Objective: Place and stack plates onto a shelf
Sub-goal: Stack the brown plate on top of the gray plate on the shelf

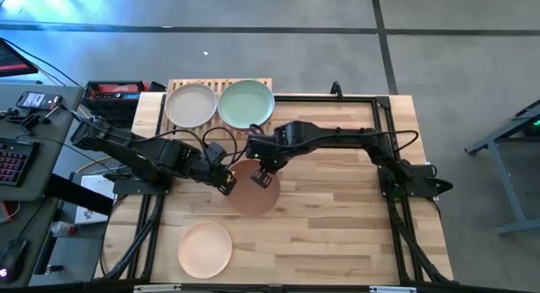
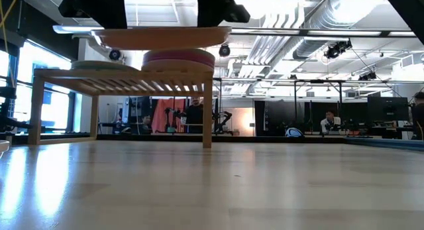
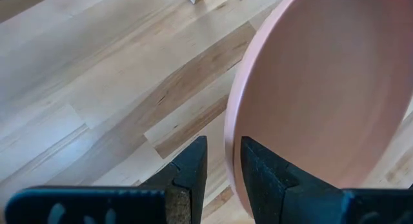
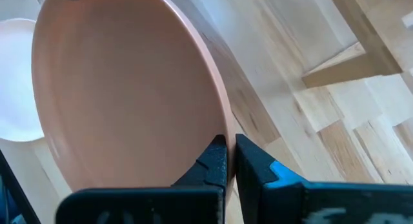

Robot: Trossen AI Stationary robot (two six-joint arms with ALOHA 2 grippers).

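While both arms meet over the middle of the butcher-block table [image 1: 337, 217], a brown plate [image 1: 251, 192] hangs between them, lifted clear of the wood. The left gripper [image 1: 226, 181] is part open around the plate's rim on the left side; in the left wrist view its two dark fingers [image 3: 193, 169] straddle the thin edge of the plate [image 3: 322, 95], one on each face. The right gripper [image 1: 261, 176] is clamped on the rim toward the shelf side — the right wrist view shows its fingers [image 4: 216, 161] closed tight on the edge of the plate [image 4: 122, 88]. From table height the plate [image 2: 162, 37] sits level in the air, its underside just above the top of the shelf [image 2: 126, 81] and near it. The shelf [image 1: 215, 84], a low light-wood slatted rack, stands at the far edge of the table and carries two stacks side by side: one topped by a cream plate [image 1: 191, 105], the other by a mint green plate [image 1: 246, 102]. In the low view the nearer stack shows a magenta plate [image 2: 179, 58]. A peach plate [image 1: 205, 249] lies alone on the table near the front edge, well apart from the grippers. Beyond the table, people [image 2: 194, 113] sit in the room.
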